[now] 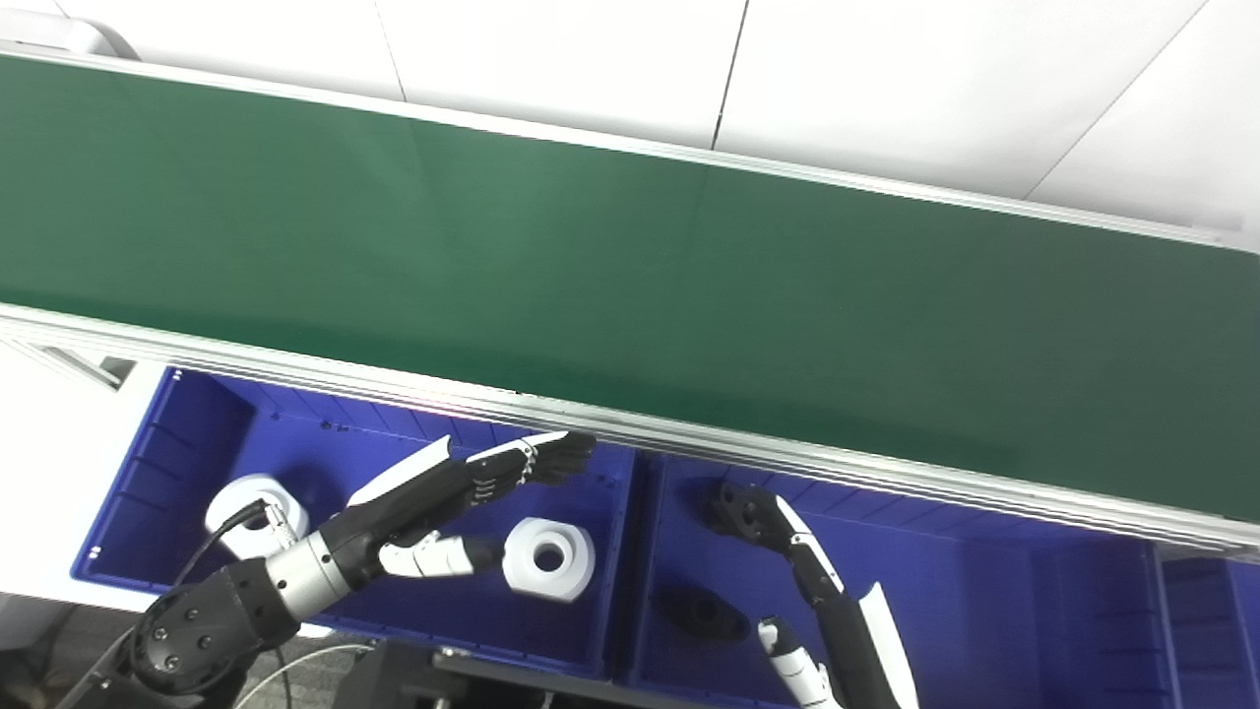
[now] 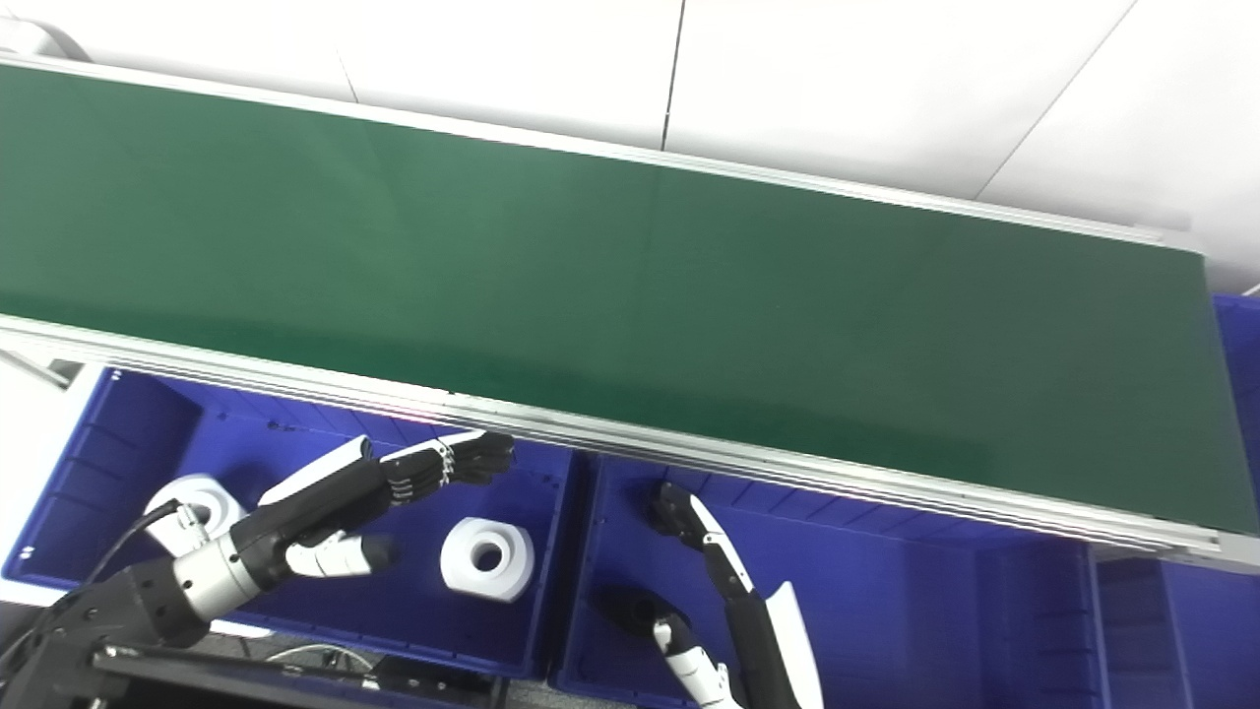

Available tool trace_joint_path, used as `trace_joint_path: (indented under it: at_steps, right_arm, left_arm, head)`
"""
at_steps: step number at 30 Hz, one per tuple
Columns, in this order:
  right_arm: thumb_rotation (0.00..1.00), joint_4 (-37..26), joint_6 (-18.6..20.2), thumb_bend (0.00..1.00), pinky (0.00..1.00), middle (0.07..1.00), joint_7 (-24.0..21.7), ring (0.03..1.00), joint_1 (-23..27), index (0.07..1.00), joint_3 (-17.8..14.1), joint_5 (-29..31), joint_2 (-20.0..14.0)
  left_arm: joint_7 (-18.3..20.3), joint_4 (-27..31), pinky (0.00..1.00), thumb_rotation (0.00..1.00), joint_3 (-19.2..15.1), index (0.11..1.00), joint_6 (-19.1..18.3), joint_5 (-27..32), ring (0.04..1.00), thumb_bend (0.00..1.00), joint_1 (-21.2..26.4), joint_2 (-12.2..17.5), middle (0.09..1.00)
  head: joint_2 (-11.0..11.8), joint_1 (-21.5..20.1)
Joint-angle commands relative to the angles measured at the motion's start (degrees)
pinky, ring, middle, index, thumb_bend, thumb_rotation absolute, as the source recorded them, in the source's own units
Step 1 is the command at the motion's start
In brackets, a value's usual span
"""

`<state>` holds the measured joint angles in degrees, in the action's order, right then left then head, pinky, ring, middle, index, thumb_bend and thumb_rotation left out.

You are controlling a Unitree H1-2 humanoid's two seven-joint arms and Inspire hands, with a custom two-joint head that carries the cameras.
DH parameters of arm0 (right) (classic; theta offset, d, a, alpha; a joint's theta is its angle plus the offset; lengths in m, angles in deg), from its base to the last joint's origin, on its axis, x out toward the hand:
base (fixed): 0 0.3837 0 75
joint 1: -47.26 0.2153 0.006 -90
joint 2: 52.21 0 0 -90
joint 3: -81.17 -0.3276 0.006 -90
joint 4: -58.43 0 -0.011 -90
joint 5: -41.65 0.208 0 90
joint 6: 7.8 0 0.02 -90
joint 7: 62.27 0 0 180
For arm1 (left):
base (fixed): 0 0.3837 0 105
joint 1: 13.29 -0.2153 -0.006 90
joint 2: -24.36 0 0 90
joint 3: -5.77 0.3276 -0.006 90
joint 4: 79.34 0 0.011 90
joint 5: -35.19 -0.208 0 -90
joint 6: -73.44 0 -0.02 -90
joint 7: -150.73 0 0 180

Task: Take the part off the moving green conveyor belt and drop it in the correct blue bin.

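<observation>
The green conveyor belt [image 1: 630, 286] runs across the view with no part on it. My left hand [image 1: 463, 492] is open over the left blue bin [image 1: 148, 473], fingers stretched toward the belt's near rail, thumb tip next to a white ring-shaped part [image 1: 548, 558] lying in the bin. A second white part [image 1: 256, 502] lies at the bin's left, by my wrist. My right hand [image 1: 787, 551] is open and empty over the right blue bin [image 1: 984, 591], dark fingertips near the rail. A black part [image 1: 704, 611] lies on that bin's floor beside my thumb.
The belt's aluminium rail [image 1: 689, 443] runs just above both bins. A wall divides the two bins [image 1: 640, 551]. A further blue bin [image 1: 1211, 630] stands at the far right. White wall panels [image 1: 886, 89] lie behind the belt.
</observation>
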<state>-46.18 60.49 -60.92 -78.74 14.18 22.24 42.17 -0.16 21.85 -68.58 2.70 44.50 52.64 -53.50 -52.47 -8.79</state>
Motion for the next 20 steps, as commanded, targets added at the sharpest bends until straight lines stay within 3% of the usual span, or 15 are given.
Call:
trace_joint_path:
  at_steps: [1,13,17,18,20]
  right_arm:
    - [1.0,-1.74,-0.31,0.55,0.86,0.927,-0.51,0.908,-0.7,0.921,-0.2,-0.17,0.52]
    - [1.0,-2.15,0.48,0.56,0.86,0.928,-1.72,0.908,-0.78,0.92,-0.69,-0.03,1.21]
    - [1.0,-2.06,0.5,0.56,0.85,0.925,-1.61,0.905,-0.75,0.918,-0.46,-0.35,1.89]
    - [1.0,-2.24,0.87,0.56,0.85,0.925,-1.56,0.905,-0.66,0.918,-0.28,-1.27,2.35]
    - [1.0,-2.74,1.86,0.55,0.85,0.925,-1.64,0.904,-0.44,0.915,0.07,-3.27,3.24]
  left_arm:
    - [0.64,0.57,0.94,0.91,-0.45,0.953,0.85,1.72,0.965,0.45,-0.8,0.83,0.977]
    - [2.9,-0.39,0.97,0.9,-1.08,0.986,0.57,3.83,0.999,0.46,-1.31,1.02,1.0]
    - [3.72,0.13,0.98,0.89,-1.52,0.989,-0.89,4.83,1.0,0.46,-1.52,1.5,1.0]
    - [4.34,0.02,0.98,0.89,-1.69,0.992,-0.89,5.6,1.0,0.45,-1.38,1.98,1.0]
    - [5.33,-0.21,1.0,0.9,-2.08,0.998,-0.84,6.76,1.0,0.43,-1.05,2.64,1.0]
  head:
    - [0.07,-0.05]
    - [-0.18,-0.1]
    - [-0.62,-2.64]
    - [-1.16,-8.14]
    - [-1.45,-10.52]
